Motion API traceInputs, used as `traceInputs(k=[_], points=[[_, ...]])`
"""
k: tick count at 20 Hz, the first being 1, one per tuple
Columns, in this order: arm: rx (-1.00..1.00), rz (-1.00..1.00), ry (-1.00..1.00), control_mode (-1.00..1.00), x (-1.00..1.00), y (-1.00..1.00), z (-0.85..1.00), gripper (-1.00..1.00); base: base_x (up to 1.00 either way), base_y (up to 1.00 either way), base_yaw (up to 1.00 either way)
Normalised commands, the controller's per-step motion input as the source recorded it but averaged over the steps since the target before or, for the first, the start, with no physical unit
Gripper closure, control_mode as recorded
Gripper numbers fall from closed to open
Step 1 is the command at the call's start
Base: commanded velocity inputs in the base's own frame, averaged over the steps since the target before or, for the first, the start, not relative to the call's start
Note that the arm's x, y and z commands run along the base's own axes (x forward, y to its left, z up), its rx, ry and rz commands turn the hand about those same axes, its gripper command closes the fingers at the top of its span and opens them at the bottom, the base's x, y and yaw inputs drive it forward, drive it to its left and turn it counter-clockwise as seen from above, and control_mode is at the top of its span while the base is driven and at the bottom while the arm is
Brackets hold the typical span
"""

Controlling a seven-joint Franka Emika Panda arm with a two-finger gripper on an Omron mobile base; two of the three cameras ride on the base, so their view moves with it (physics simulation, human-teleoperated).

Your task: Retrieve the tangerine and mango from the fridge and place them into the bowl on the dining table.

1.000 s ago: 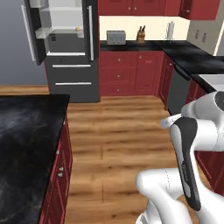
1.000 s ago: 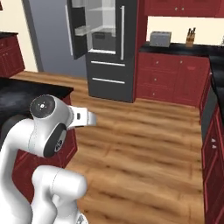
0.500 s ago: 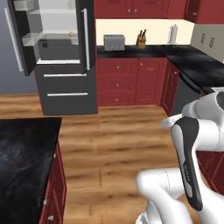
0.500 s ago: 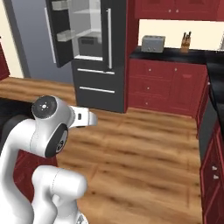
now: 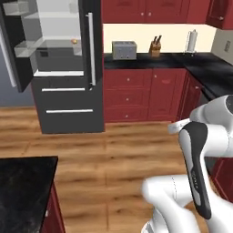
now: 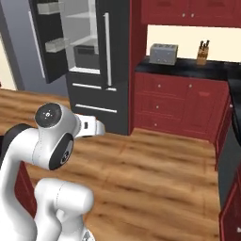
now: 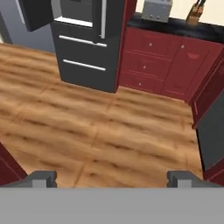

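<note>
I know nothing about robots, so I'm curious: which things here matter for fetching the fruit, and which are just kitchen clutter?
For the job:
- tall dark grey fridge, left door open
- small orange round fruit on a fridge shelf, probably the tangerine
- glossy black marbled dining table
- gripper, open, empty

Just lying about:
- silver toaster
- wooden knife block
- paper towel roll

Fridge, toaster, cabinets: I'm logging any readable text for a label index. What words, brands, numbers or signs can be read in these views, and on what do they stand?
No text can be read in any view.
The fridge: plain dark doors and drawers, no lettering.
The toaster: plain grey, no brand to be made out.
The knife block and paper towel roll: too small to show any mark.
The red cabinets: only small knobs.
</note>
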Motion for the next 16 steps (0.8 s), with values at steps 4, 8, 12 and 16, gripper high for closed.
traceInputs(k=[4,8,12,16], points=[[0.0,0.0,0.0,1.0,0.0,0.0,0.0,-1.0,1.0,0.2,0.39],[0.0,0.0,0.0,1.0,0.0,0.0,0.0,-1.0,0.88,0.2,0.48],[0.0,0.0,0.0,1.0,0.0,0.0,0.0,-1.0,0.71,0.05,0.52],[0.0,0.0,0.0,1.0,0.0,0.0,0.0,-1.0,0.53,0.09,0.49]])
